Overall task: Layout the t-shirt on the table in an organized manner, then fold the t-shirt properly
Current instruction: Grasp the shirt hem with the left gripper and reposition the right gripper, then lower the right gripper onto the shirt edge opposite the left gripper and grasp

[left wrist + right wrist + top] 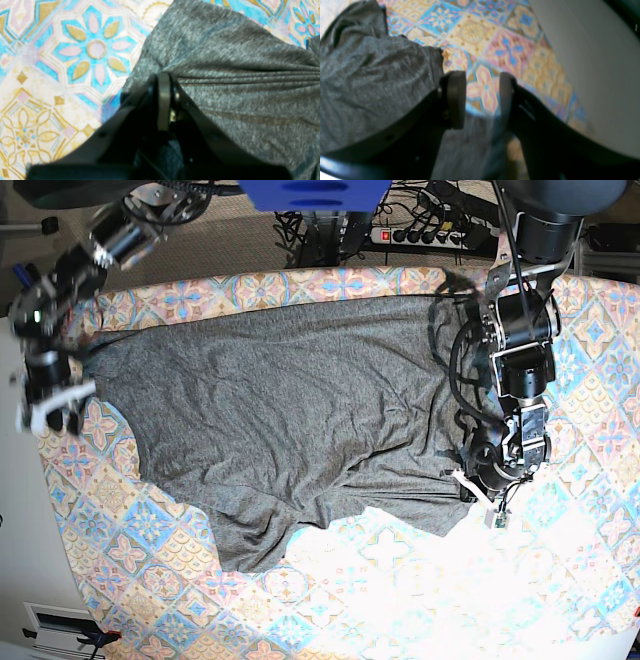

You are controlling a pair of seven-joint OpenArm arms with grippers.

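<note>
Left gripper: jaws pressed together, pinching t-shirt fabric at edge; folds radiate from pinch point. In base view, left gripper sits at shirt's near corner, that view's right.

Right gripper: jaws spread, nothing between pads; shirt edge just beside one finger. In base view, right gripper hangs at table's left edge.

T-shirt: spread across table, wrinkled, lower portion bunched.
</note>
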